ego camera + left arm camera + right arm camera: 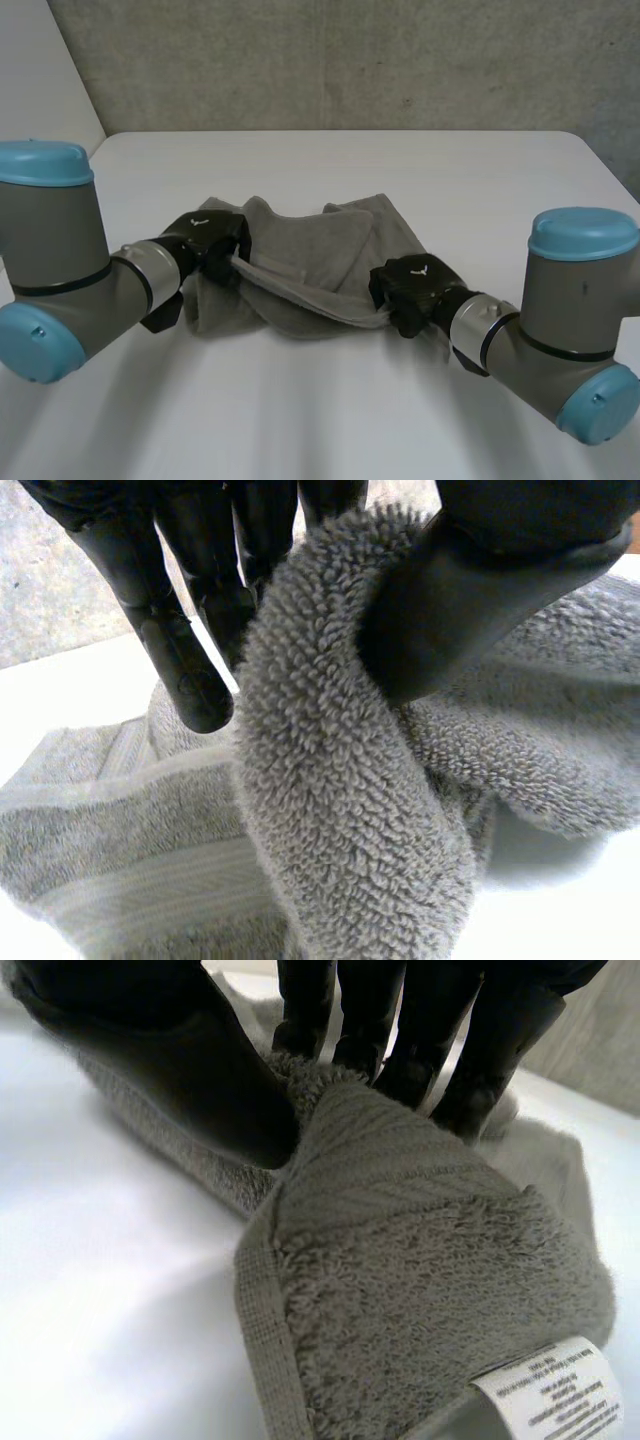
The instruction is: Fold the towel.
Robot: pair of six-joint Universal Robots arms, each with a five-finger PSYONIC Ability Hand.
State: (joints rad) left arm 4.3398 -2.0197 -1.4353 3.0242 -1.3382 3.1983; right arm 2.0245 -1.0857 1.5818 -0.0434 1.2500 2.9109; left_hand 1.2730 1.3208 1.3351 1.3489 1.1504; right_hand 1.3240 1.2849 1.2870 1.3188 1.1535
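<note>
Thumb and fingers of the left hand were curled round a bunched edge of the grey terry-cloth towel, pinching a thick roll of pile. The right hand likewise pinched a near corner at the flat woven band, thumb against fingers, with a white printed care label just beneath. Between the hands the near edge sagged in a slack strand above the rest of the towel, which lay rumpled on the white counter. This looked like the start of spreading the towel out, with the near edge taken up; the next move probably called for lifting the whole towel up off the counter. In the head view the fingers were hidden behind the hands' own backs, and the towel's far corners were lost among creases.
</note>
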